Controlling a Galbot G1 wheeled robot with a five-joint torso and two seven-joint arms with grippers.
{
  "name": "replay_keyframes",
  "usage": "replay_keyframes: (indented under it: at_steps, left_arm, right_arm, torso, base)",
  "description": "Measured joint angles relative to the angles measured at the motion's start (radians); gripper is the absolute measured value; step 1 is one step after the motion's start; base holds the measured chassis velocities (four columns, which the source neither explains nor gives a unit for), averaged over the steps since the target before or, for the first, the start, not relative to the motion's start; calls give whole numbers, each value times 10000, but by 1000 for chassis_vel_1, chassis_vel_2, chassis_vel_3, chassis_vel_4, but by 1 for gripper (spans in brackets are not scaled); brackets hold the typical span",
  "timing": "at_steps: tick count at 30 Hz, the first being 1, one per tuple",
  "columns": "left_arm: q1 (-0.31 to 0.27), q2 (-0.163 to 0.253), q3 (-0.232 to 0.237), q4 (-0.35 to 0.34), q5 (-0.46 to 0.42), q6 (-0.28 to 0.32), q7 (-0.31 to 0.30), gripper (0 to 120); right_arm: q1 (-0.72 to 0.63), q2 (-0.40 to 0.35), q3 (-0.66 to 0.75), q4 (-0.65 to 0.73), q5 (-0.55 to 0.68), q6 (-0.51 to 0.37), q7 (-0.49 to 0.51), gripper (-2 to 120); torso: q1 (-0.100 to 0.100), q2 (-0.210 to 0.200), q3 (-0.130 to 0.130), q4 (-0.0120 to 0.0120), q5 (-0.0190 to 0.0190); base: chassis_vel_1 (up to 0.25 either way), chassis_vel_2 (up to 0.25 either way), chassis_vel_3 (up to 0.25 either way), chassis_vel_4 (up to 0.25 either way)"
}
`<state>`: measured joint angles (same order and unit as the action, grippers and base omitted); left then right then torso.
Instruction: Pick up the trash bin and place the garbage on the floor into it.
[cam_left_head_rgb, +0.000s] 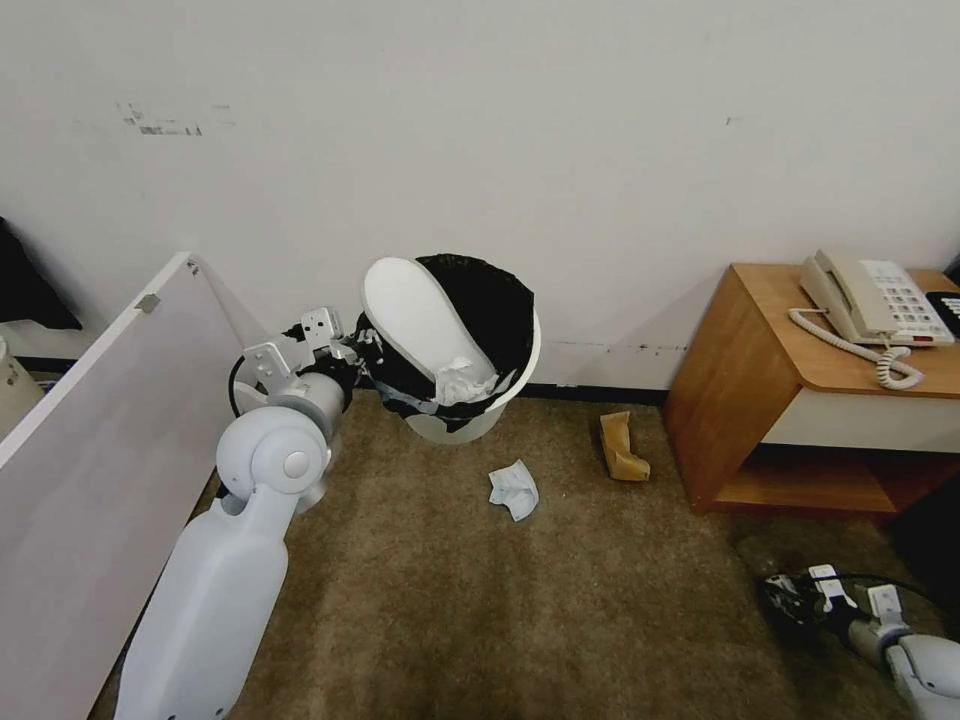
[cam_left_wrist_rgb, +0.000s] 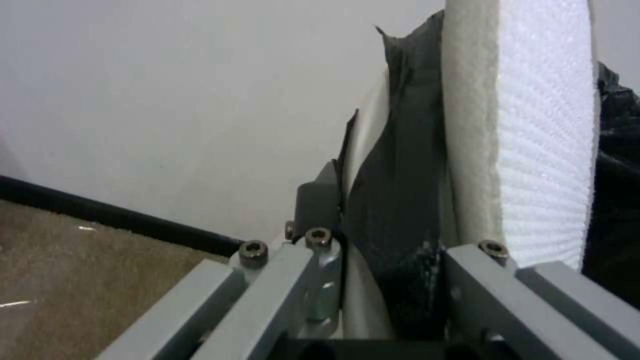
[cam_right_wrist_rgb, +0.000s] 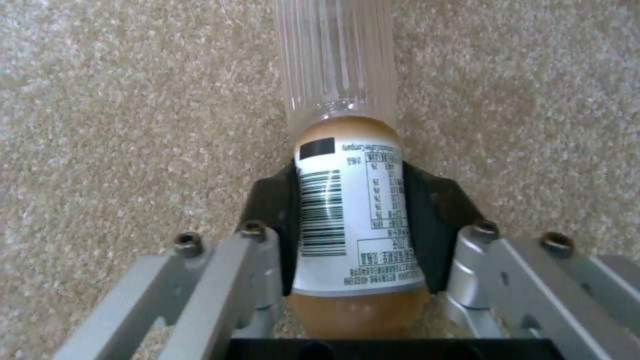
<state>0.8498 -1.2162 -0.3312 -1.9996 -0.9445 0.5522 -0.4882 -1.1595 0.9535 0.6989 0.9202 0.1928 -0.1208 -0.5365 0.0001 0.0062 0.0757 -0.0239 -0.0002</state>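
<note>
The trash bin (cam_left_head_rgb: 500, 395), white with a black bag over its rim, is tipped toward me by the wall. A white slipper (cam_left_head_rgb: 415, 315) and a tissue stick out of it. My left gripper (cam_left_head_rgb: 358, 352) is shut on its left rim; the left wrist view shows the fingers (cam_left_wrist_rgb: 317, 200) clamping rim and black bag (cam_left_wrist_rgb: 400, 200) beside the slipper (cam_left_wrist_rgb: 533, 125). On the floor (cam_left_head_rgb: 480, 600) lie a crumpled white tissue (cam_left_head_rgb: 514, 490) and tan crumpled paper (cam_left_head_rgb: 622, 448). Low at the right, my right gripper (cam_left_head_rgb: 790, 597) is shut on a plastic bottle (cam_right_wrist_rgb: 350, 215) with a white label and brown liquid.
A wooden side table (cam_left_head_rgb: 730, 400) with a white telephone (cam_left_head_rgb: 870, 300) stands at the right, close to the tan paper. A white panel (cam_left_head_rgb: 90, 430) slants along the left, beside my left arm. The white wall and black skirting (cam_left_head_rgb: 600, 392) are right behind the bin.
</note>
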Motion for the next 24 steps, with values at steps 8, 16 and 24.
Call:
replay_keyframes:
  at_steps: [8, 16, 24]
  left_arm:
    - [25, -5, -5, -46, 29, -9, 0, 4]
    - [-13, -1, -1, -21, 23, -10, -11, 4]
    - [-15, -48, 59, 18, -12, 20, -104, 4]
  right_arm:
    - [-1, 12, 23, -4, 12, 80, -107, 25]
    - [-505, -217, 63, 540, 46, 224, -238, 25]
    - [-1509, -757, 78, 2090, 221, 347, -597, 25]
  torso:
    - [0, 0, 0, -1, 1]
    - [0, 0, 1, 0, 5]
    - [0, 0, 0, -1, 3]
  base:
    - [0, 0, 0, 0]
    - [0, 0, 0, 0]
    - [0, 0, 0, 0]
